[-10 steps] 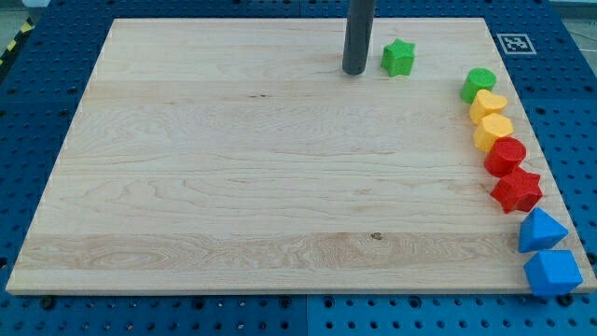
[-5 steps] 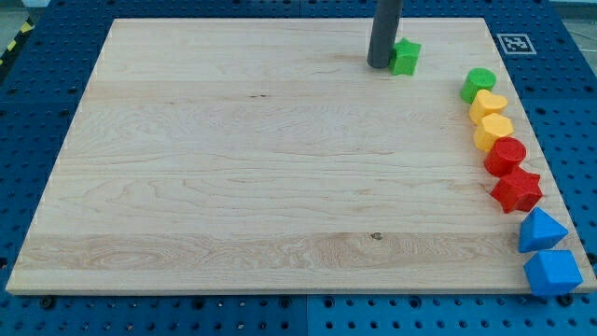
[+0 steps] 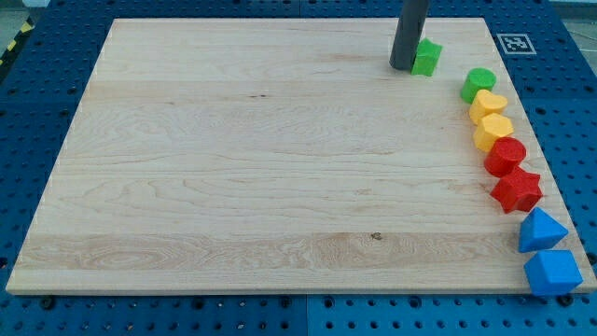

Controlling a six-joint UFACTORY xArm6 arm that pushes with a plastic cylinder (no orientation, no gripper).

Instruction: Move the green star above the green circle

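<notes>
Near the counter's (image 3: 233,168) top edge, my tip (image 3: 403,67) touches the green star's (image 3: 427,58) left side; this rod tool has no jaws to spread or press. The rod hides part of the star. The green circle (image 3: 478,84) sits apart, near the right edge.

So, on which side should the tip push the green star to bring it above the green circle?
Keep pushing on its left face: my tip touches the green star there, and the green circle lies to the right and lower, so it must travel rightwards.
</notes>
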